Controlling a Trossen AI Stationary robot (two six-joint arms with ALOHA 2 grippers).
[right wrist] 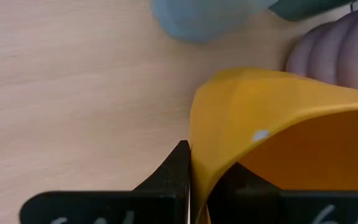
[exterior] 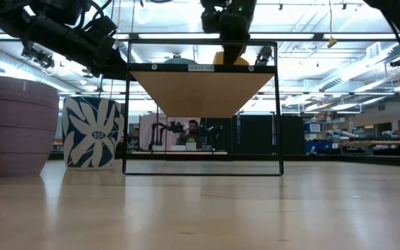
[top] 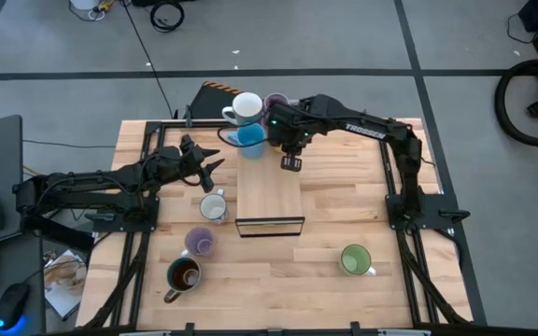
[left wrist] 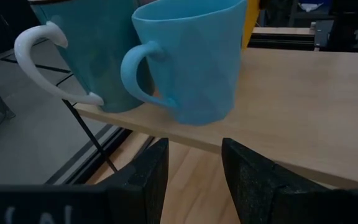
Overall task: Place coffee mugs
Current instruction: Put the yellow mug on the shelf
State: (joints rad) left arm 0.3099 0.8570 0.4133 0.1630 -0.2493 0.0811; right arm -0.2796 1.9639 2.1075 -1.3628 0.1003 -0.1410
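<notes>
A raised wooden shelf (top: 269,191) stands mid-table. At its far end stand a white mug (top: 246,106), a blue mug (top: 250,136) and a lilac mug (top: 276,100). My right gripper (top: 290,161) is over that end, shut on the orange mug (right wrist: 278,118), which the gripper hides in the high view. My left gripper (top: 211,165) is open, level beside the shelf's left edge, pointing at the blue mug (left wrist: 191,56). On the table rest a white patterned mug (top: 213,207), a lilac mug (top: 200,243), a dark olive mug (top: 183,273) and a green mug (top: 355,259). My right gripper (right wrist: 197,180) pinches the orange mug's wall at the rim (right wrist: 197,143), one finger (right wrist: 173,171) outside and one inside. It comes from above, pointing down at the shelf top. Whether the mug's base rests on the shelf or hangs just above it, I cannot tell.
The shelf's black wire frame (exterior: 127,104) leaves open room under the board. The near half of the shelf top (top: 269,201) is bare wood. Both arm bases sit on black rails along the table's left and right sides. The floor lies beyond the far edge.
</notes>
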